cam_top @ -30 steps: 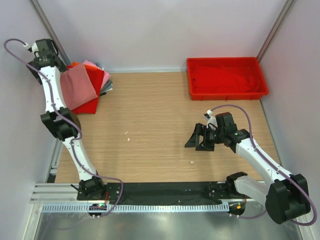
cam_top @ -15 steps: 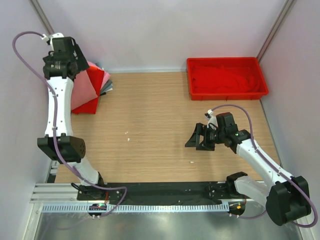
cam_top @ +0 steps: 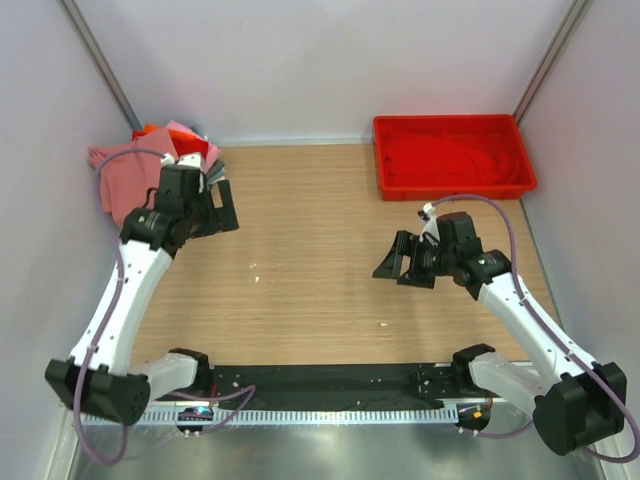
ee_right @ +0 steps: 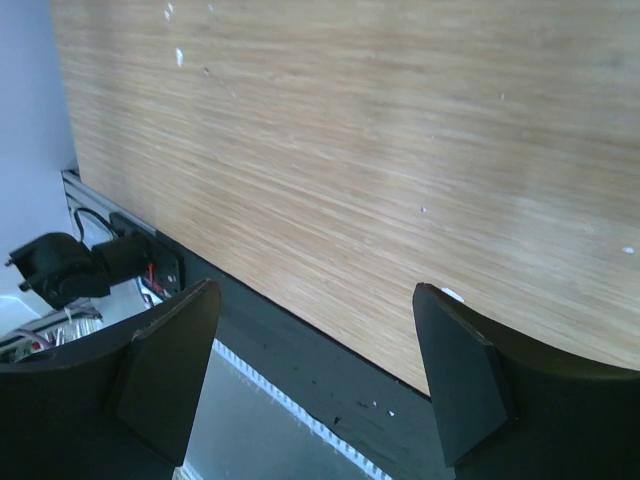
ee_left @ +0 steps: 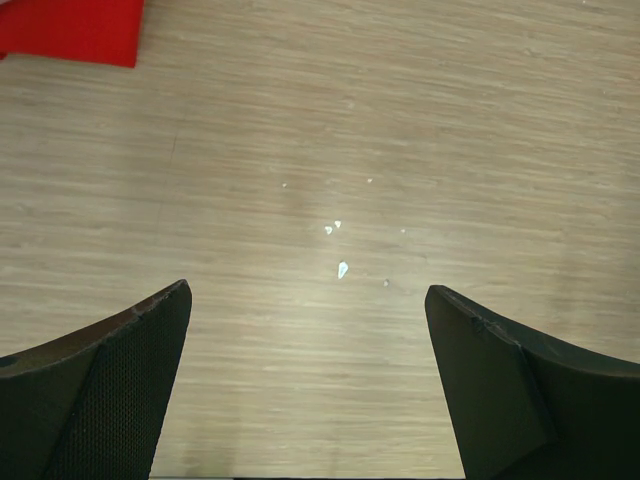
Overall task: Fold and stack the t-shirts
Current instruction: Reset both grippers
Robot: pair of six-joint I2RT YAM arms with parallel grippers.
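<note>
The t-shirts are piled in the far left corner. A dusty salmon-pink t-shirt [cam_top: 118, 176] lies rumpled on the pile's left side, and red, pink, orange and grey edges [cam_top: 190, 147] show behind it. My left gripper [cam_top: 222, 210] is open and empty, just right of the pile and well above the table. In the left wrist view the left gripper [ee_left: 308, 292] has only bare wood between its jaws. My right gripper [cam_top: 396, 268] is open and empty over the right middle of the table. In the right wrist view the right gripper [ee_right: 316, 288] spans the table's near edge.
A rigid red tray [cam_top: 525, 150] stands at the far right with red cloth [cam_top: 450, 160] inside; a red t-shirt's corner [ee_left: 70, 30] shows in the left wrist view. White specks [cam_top: 255, 270] lie on the wood. A black rail [cam_top: 330, 380] runs along the near edge.
My left arm has swung across from over the pile to beside it. The salmon-pink shirt has not moved. The right gripper has barely moved.
</note>
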